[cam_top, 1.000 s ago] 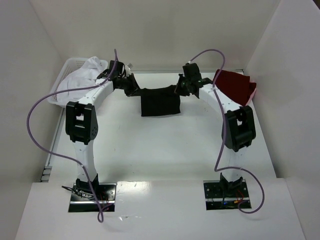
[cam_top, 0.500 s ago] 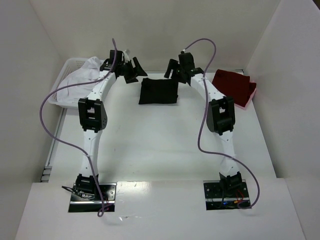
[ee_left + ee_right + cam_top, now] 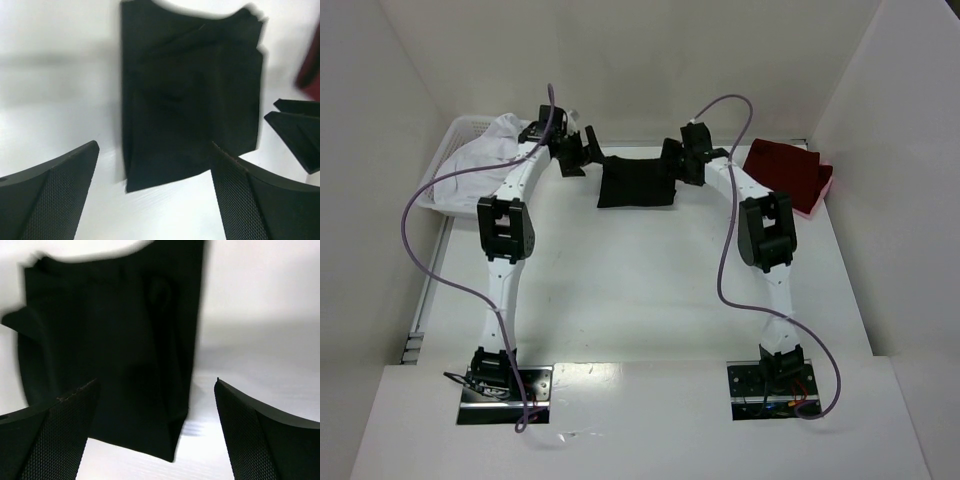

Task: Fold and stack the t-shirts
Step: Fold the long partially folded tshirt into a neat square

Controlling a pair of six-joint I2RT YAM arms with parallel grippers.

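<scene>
While the folded black cloth t-shirt (image 3: 637,185) lies flat near the white counter's (image 3: 640,290) far edge, left hand (image 3: 578,154) and right hand (image 3: 674,161) flank it, both spread wide, gripping nothing; a dark red t-shirt (image 3: 788,172) sits at the far right corner.

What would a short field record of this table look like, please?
Black folded cloth t-shirt: flat on table, far centre, between claws
Left claw: open, beside shirt's left edge, empty
Right claw: open, beside shirt's right edge, empty
Dark red folded t-shirt: far right, apart
White plastic lattice basket: far left, white cloth inside
</scene>
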